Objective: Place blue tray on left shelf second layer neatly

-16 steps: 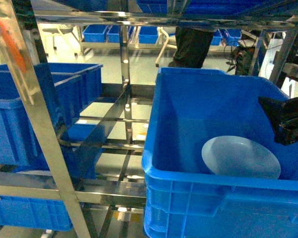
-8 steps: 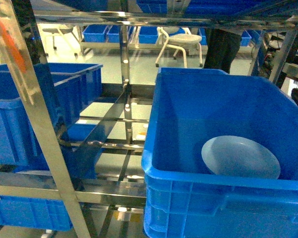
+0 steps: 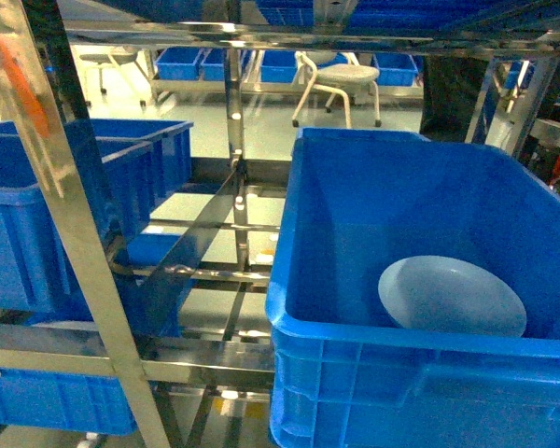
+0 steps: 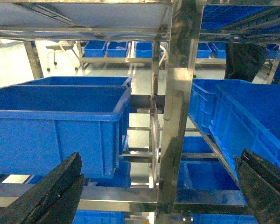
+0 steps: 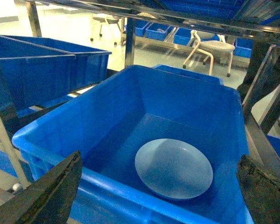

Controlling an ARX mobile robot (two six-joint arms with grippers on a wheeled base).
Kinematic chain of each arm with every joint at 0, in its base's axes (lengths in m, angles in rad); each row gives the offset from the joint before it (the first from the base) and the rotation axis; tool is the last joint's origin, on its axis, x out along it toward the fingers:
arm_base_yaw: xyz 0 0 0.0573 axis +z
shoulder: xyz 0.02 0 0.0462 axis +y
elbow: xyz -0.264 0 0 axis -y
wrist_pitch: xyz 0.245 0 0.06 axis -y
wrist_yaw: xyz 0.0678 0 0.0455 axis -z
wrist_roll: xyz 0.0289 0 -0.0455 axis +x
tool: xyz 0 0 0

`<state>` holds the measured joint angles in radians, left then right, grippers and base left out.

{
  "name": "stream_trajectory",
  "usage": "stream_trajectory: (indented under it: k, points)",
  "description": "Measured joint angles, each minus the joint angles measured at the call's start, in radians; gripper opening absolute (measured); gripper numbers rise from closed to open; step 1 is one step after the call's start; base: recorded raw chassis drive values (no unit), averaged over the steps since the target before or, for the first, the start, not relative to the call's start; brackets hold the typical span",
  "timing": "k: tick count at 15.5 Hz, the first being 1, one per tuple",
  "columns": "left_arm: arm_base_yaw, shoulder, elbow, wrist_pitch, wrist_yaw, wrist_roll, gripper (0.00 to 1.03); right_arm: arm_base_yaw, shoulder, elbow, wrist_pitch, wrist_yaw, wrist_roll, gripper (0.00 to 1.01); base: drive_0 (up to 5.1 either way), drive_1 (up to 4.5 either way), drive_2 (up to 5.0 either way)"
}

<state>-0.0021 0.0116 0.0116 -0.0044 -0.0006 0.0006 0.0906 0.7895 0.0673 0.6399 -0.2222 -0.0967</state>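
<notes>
The blue tray (image 3: 453, 297) is a pale, glossy round dish lying flat on the floor of a deep royal-blue crate (image 3: 392, 378) on the right. The right wrist view looks down on the blue tray (image 5: 173, 168), with my right gripper (image 5: 159, 157) wide open and empty, back from the crate's near rim. My left gripper (image 4: 159, 153) is also open and empty, facing a steel upright (image 4: 179, 116). The left shelf second layer (image 3: 182, 273) shows as shiny steel crossbars left of the crate. Neither gripper shows in the head view.
Deep blue crates (image 3: 47, 210) fill the left part of the rack, and another crate (image 4: 56, 126) sits close to my left gripper. A slanting steel upright (image 3: 70, 243) crosses the near left. A white stool (image 3: 341, 79) stands beyond the rack.
My right gripper, at the head view's right edge over the crate a second ago, has drawn back out of that view. A dark-clothed person behind the rack has moved right. The tray has not moved.
</notes>
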Motion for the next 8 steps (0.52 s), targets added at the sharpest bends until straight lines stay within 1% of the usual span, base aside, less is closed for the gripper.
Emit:
stream_trajectory:
  k: [3,4,5,6,8]
  points:
    - [0.000,0.000,0.000,0.000,0.000,0.000,0.98,-0.014,-0.179,-0.033,-0.166,0.009,0.004,0.98,0.0,0.00,0.0]
    - [0.000,0.000,0.000,0.000,0.000,0.000,0.98,-0.013,-0.281,-0.054,-0.280,0.025,0.006,0.98,0.0,0.00,0.0]
    - [0.000,0.000,0.000,0.000,0.000,0.000,0.98,-0.023,-0.358,-0.054,-0.355,0.034,0.009,0.98,0.0,0.00,0.0]
    - [0.000,0.000,0.000,0.000,0.000,0.000,0.98,-0.037,-0.469,-0.054,-0.464,0.035,0.011,0.98,0.0,0.00,0.0]
    - [0.000,0.000,0.000,0.000,0.000,0.000,0.98,-0.048,-0.625,-0.054,-0.622,0.043,0.016,0.98,0.0,0.00,0.0]
